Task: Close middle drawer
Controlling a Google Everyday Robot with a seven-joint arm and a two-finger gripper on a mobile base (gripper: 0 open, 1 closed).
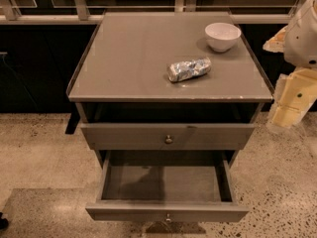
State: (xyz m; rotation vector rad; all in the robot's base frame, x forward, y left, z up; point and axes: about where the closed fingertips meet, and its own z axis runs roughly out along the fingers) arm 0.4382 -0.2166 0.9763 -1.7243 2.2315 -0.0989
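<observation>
The middle drawer of the grey cabinet is pulled far out towards me. Its deep plain grey box is open and empty, and its front panel with a small round knob lies at the bottom of the view. The drawer above it, also with a round knob, stands out a little, with a dark gap under the cabinet top. My gripper, cream-coloured, hangs at the right edge of the view. It is beside the cabinet's right front corner and apart from every drawer.
On the cabinet top lie a crumpled silver-blue packet and a white bowl at the back right. The white arm housing is above the gripper. A speckled floor surrounds the cabinet; a railing and dark glass stand behind it.
</observation>
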